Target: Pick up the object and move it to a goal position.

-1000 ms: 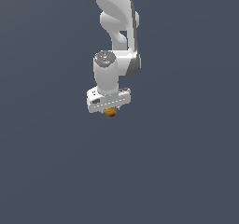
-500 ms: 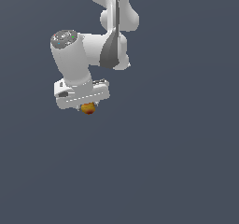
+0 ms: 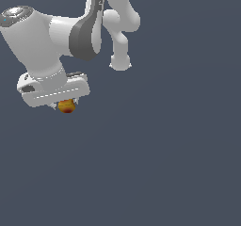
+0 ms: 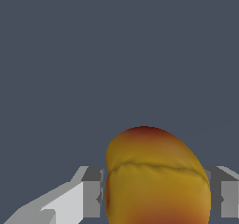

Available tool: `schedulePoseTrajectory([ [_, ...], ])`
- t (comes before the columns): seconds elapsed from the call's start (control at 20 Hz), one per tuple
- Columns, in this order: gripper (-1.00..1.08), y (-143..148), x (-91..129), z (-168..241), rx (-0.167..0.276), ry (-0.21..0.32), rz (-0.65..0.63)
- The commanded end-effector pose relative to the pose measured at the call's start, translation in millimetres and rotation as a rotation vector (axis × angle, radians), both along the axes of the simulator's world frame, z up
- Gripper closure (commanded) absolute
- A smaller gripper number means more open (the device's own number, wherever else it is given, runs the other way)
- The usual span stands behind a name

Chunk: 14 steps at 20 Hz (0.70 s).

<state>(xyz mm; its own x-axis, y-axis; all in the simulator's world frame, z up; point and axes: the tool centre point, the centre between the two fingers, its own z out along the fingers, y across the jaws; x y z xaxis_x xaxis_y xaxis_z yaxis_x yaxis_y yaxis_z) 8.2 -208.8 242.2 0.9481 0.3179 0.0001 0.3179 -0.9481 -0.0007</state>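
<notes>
Since the earlier frames the arm has swung steadily toward the exterior view's left and come closer to that camera, so it now looms large, with the gripper (image 3: 66,102) carried from near the picture's middle to its left side. Riding along with it, the object (image 3: 67,106) hangs just under the white hand, a small orange-yellow lump with a reddish underside.

From the wrist view the hold is plain: the object (image 4: 156,176) sits squeezed between the two grey fingers (image 4: 92,192), one pad pressed to each flank, and a crease across its skin lies level with the pad tops. So the jaws are clamped on the object, and it is off any surface, held in mid-air. Gripping it across its width with the bulk slung below the palm looks like a sensible carry, since the pads bear on opposite sides and the fruit-like shape cannot roll out sideways.

No container, tray or bin shows in either view; nothing but plain dark blue-grey background surrounds the arm. No goal marker is visible either, so how near the goal lies cannot be told, though the carry is probably well under way.
</notes>
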Motion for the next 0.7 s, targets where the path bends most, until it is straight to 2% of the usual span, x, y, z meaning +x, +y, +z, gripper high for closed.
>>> schedulePoseTrajectory([
  [0.0,1.08,-11.0,5.3,9.6,0.000,0.000,0.001],
  [0.3,1.08,-27.1,13.1,22.4,-0.001,0.000,0.001],
  [0.65,1.08,-32.8,16.4,26.9,-0.001,0.000,0.001],
])
